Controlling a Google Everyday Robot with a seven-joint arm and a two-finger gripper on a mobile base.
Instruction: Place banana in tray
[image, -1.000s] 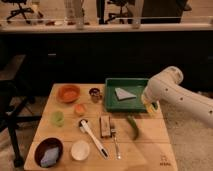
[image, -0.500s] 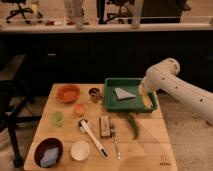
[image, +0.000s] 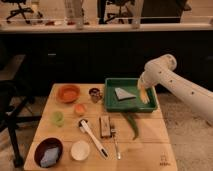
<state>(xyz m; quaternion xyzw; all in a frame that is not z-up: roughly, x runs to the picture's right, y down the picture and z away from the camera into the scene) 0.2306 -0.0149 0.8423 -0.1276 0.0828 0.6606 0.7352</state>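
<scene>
Wooden tabletop (image: 145, 150) holds our things; our arm has swung left since a moment ago, so our hand (image: 143, 93) now hangs over the right side of the green tray (image: 114, 104); it is shut tight on the banana (image: 144, 95), above the tray floor.

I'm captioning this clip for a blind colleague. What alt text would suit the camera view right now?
A white robot arm's tool, shut on a pale yellow curved banana, holds it over the right end of a large green rectangular plastic tray on a wooden table. A slim green pepper, round orange bowl and fork lie nearby.
</scene>
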